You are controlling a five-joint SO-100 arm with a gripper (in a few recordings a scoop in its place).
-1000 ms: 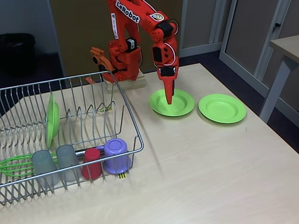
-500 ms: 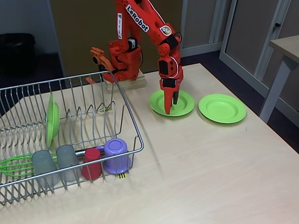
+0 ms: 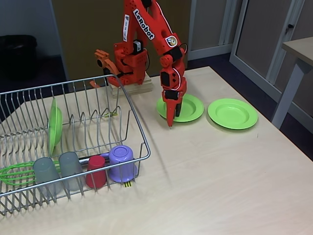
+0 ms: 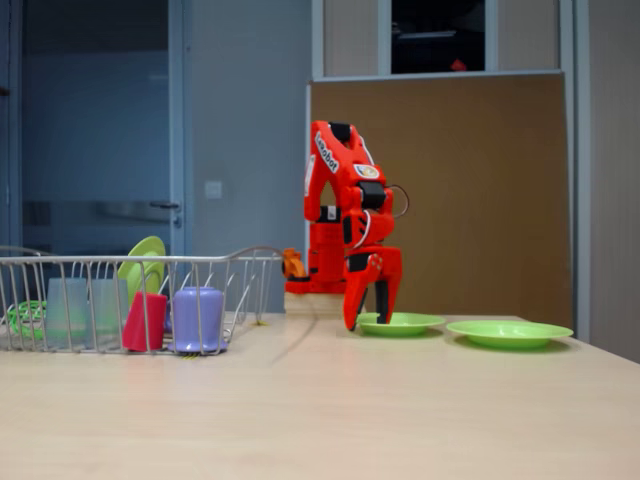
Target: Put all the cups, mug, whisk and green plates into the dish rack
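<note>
- Orange claw (image 3: 172, 116) hangs spread apart at the near plate (image 3: 188, 108)'s 8 o'clock rim, fingers straddling the edge in the side-on fixed view (image 4: 366, 312).
- Second plate (image 3: 233, 113) lies at 3 o'clock, apart; bare tabletop (image 3: 220, 181) lies in front.
- Dish rack (image 3: 73, 142), at 9 o'clock, holds the third plate (image 3: 55, 126), whisk (image 3: 14, 174), grey cups (image 3: 58, 172), red cup (image 3: 96, 171) and mug (image 3: 121, 163).
</note>
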